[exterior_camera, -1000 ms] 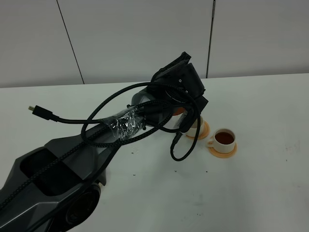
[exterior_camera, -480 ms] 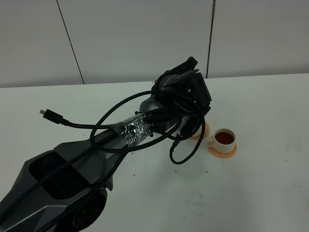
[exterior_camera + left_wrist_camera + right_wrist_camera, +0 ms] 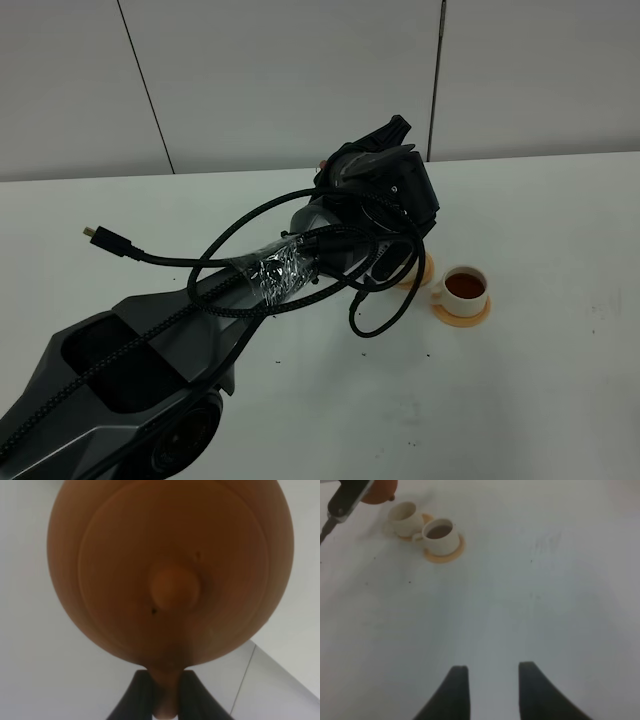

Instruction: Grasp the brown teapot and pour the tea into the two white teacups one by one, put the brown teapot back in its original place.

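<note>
The brown teapot [image 3: 170, 570] fills the left wrist view, lid knob toward the camera. My left gripper [image 3: 167, 700] is shut on its straight handle. In the high view the left arm's wrist [image 3: 385, 195] hangs over the left one of the two white teacups and hides it and the teapot. The right teacup [image 3: 465, 287] holds dark tea. The right wrist view shows both teacups [image 3: 404, 517] [image 3: 440, 534], with the teapot [image 3: 380, 491] just above the empty-looking one. My right gripper [image 3: 492, 690] is open over bare table. The original place is out of view.
Each cup stands on a small orange saucer [image 3: 462, 311] [image 3: 442, 555]. Black cables [image 3: 230, 255] loop off the left arm over the white table [image 3: 540, 400]. A grey panelled wall [image 3: 250, 70] stands behind.
The left arm's wrist has swung right and turned over the left cup, covering it. Over the last half second it has hardly moved.
</note>
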`<state>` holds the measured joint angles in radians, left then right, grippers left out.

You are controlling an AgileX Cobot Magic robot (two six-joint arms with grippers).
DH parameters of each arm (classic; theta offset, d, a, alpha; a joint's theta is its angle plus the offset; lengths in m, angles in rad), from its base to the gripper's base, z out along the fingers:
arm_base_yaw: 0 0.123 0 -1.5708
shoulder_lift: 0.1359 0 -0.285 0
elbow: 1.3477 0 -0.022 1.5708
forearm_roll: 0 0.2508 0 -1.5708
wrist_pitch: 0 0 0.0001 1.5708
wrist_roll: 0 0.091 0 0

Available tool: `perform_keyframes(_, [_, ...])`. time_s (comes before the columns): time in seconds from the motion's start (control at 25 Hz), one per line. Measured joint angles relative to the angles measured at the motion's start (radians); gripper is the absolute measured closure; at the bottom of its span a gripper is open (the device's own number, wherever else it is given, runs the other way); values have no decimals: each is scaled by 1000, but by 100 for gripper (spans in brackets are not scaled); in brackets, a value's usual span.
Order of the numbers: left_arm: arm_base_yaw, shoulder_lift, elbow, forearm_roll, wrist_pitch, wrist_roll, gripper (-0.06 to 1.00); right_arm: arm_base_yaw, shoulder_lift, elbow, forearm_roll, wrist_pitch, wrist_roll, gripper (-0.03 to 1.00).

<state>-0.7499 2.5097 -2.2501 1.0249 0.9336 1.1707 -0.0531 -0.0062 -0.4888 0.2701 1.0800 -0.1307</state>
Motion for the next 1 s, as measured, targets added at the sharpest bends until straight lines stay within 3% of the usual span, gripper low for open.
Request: perform_keyframes(1.0, [-21, 0, 0, 56, -16, 34, 78, 0, 0, 0, 0, 0, 0, 73])
